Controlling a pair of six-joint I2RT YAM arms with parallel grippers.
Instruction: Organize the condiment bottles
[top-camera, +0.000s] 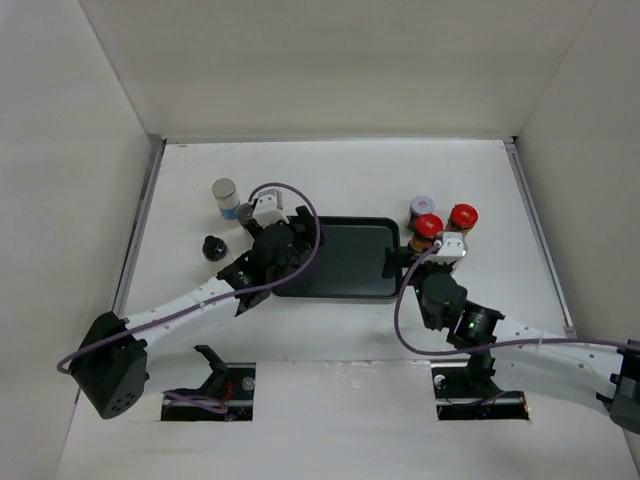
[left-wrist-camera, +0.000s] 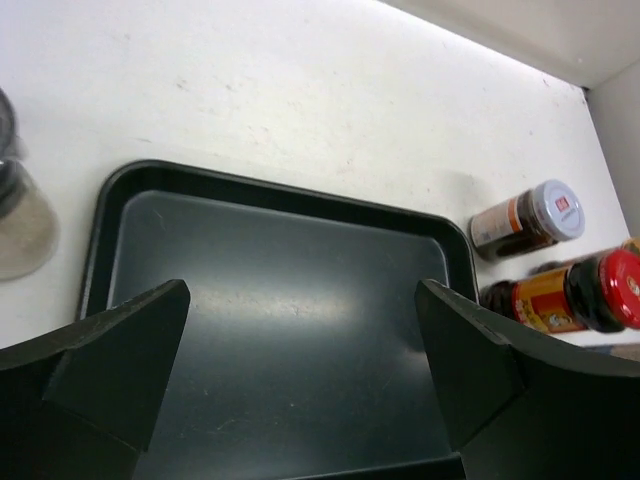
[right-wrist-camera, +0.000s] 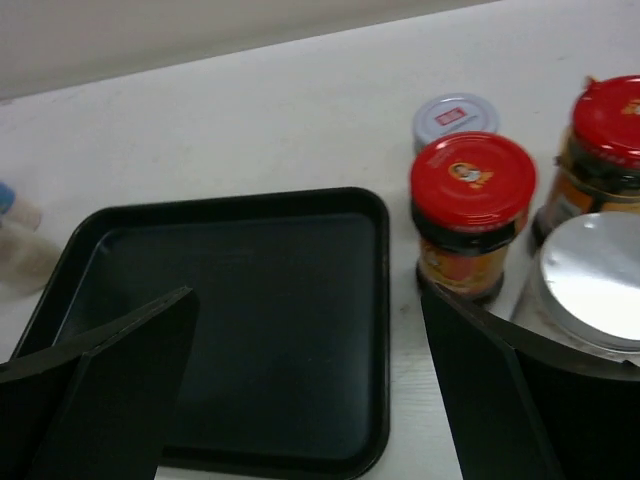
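— Where do we find the condiment bottles?

— All that we can see stand upright on the white desk (top-camera: 350, 170), in two groups, one on either side of the flat black tray (top-camera: 345, 262). On the left we have a grey-capped bottle (top-camera: 226, 197) with a blue label, near the tray's far left corner. A smaller black-capped jar (top-camera: 214, 246) sits closer to the arms, apart from it.

— And on the right?

— There we see a tight cluster just beside the tray's far right corner. A white-lidded jar (top-camera: 421, 207) stands farthest back. The first red-lidded jar (top-camera: 428, 228), brown in the body, is closest to the tray, and the second red-lidded jar (top-camera: 463, 217) is on its right. The right wrist camera gives us one more, a silver-lidded jar (right-wrist-camera: 585, 285), just in front of the two red-lidded ones (its lower part is hidden behind a finger, so we cannot tell what it touches).

— How do the hands stand?

— The left hand (left-wrist-camera: 302, 300) hangs over the tray's left side. Its two fingers are spread wide, with only bare tray floor between them. The right hand (right-wrist-camera: 308, 300) is spread just as wide, above the tray's right edge. Its right finger (right-wrist-camera: 500, 400) is just beside the first red-lidded jar and the silver-lidded jar, though we cannot say whether it touches either. Between its fingers we see only tray and a strip of desk.
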